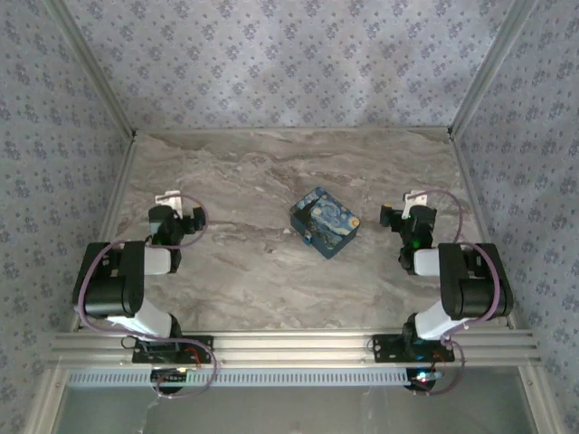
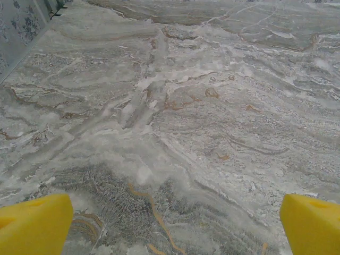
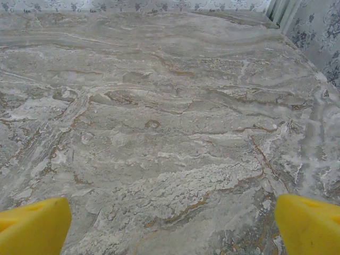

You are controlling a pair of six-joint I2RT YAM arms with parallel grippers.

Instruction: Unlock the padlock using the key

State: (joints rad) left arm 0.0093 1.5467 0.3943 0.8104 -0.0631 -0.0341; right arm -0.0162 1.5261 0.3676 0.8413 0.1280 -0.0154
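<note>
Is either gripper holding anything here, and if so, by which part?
Nothing is held: the left gripper and the right gripper both stand open and empty.

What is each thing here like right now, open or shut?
Box: flat on the table, looks shut, untouched.
Left pincer: open, empty.
Right pincer: open, empty.

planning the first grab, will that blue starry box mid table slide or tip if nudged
The blue box looks low and flat-bottomed, so it would probably slide rather than tip or roll. The table seems smooth, so an off-centre push may spin it. Its squared edges suggest a stiff shell; weight cannot be judged.
</note>
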